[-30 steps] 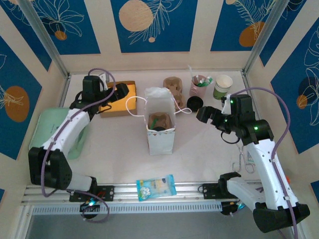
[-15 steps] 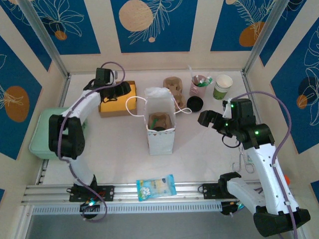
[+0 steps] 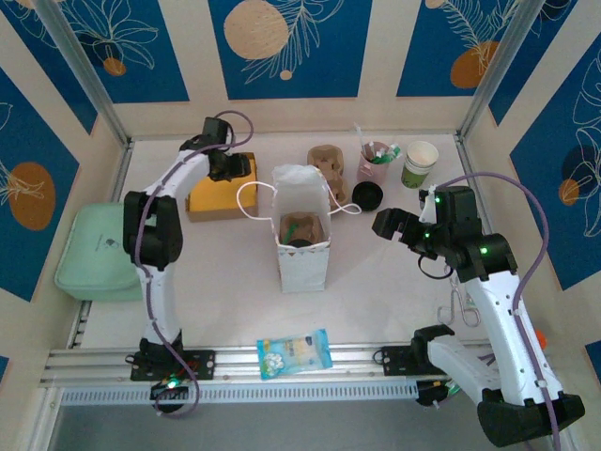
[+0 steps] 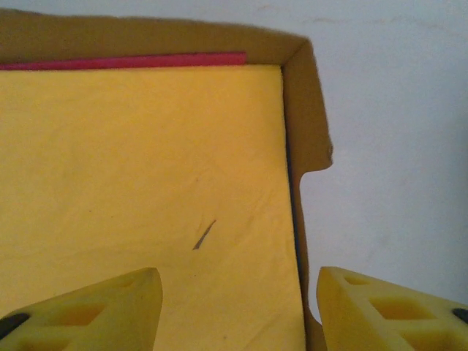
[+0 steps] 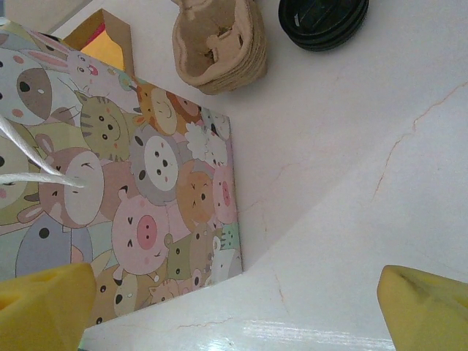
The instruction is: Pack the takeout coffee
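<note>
Blue wall panels with pale leaf drawings are closing in a white table (image 3: 225,272). At its far left, the left gripper (image 4: 240,285) is holding its yellow fingers (image 4: 95,303) apart with nothing between them. One finger is hanging above a yellow sheet (image 4: 131,161) and the other just past the side wall of the brown cardboard box (image 4: 306,139) that the sheet is lying in. A red strip (image 4: 124,61) is running along the sheet's far edge.

On the other side, we are seeing the right gripper (image 5: 235,281) spreading its yellow pads (image 5: 44,307) wide, empty, over bare table just beside a paper bag (image 5: 146,183) printed with cartoon animals. From above, the bag is standing upright at mid-table with its mouth open and white cord handles drooping outward. Beyond it, the brown pulp cup carrier (image 5: 219,44) is sitting near a round black lid (image 5: 322,22).

A stack of empty paper cups is standing upright in the far right corner, just beside a pink cup (image 3: 374,164) holding stirrers. The takeout coffee is in another pulp carrier inside the bag, held by neither gripper.

Farther out, a pale green container (image 3: 94,249) is resting at the left edge, and a blue-and-white packet (image 3: 294,352) is lying at the near edge between the arm bases.
</note>
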`<action>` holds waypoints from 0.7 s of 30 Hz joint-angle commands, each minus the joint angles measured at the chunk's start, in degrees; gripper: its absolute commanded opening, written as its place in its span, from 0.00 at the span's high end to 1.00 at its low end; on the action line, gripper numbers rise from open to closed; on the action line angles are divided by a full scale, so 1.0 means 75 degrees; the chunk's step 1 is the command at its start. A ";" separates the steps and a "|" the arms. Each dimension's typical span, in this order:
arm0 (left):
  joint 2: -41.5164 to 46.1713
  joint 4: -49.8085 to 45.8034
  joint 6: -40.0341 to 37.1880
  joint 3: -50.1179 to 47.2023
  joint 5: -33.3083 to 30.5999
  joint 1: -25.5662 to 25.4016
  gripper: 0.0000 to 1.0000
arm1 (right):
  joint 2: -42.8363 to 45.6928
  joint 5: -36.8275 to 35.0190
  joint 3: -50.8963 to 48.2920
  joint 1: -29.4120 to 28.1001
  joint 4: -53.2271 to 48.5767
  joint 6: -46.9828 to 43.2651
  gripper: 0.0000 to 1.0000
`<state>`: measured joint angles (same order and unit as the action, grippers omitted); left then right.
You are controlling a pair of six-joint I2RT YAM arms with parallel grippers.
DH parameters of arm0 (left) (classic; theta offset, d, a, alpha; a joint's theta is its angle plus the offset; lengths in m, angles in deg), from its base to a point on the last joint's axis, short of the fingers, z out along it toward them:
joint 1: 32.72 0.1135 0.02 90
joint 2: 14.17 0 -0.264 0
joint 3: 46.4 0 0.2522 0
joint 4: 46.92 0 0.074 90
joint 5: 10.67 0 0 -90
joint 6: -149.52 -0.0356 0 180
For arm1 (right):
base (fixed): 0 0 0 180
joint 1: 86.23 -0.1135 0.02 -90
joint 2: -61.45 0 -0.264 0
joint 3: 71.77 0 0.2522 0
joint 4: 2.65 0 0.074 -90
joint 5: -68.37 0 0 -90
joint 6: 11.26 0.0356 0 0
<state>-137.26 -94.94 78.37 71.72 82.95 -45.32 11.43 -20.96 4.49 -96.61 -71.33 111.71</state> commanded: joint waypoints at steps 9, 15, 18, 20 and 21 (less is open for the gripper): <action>-0.0840 -0.0776 -0.0654 0.0533 -0.0716 -0.0256 0.47 | 0.0131 0.0204 -0.0072 0.0044 0.0053 -0.0001 0.01; -0.1192 -0.0844 -0.0867 0.0597 -0.0786 -0.0254 0.60 | 0.0120 0.0225 -0.0094 0.0037 0.0115 0.0022 0.01; -0.1291 -0.0909 -0.0913 0.0609 -0.0812 -0.0262 0.69 | 0.0130 0.0228 -0.0060 0.0041 0.0092 0.0011 0.01; -0.1263 -0.0871 -0.0942 0.0581 -0.0845 -0.0257 0.73 | 0.0133 0.0193 -0.0048 0.0041 0.0074 -0.0013 0.01; -0.1249 -0.0889 -0.0961 0.0610 -0.0846 -0.0263 0.76 | 0.0132 0.0181 -0.0037 0.0037 0.0068 -0.0013 0.01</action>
<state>-145.78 -99.58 72.36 75.02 77.29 -47.12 11.80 -20.74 4.43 -96.61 -71.09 111.71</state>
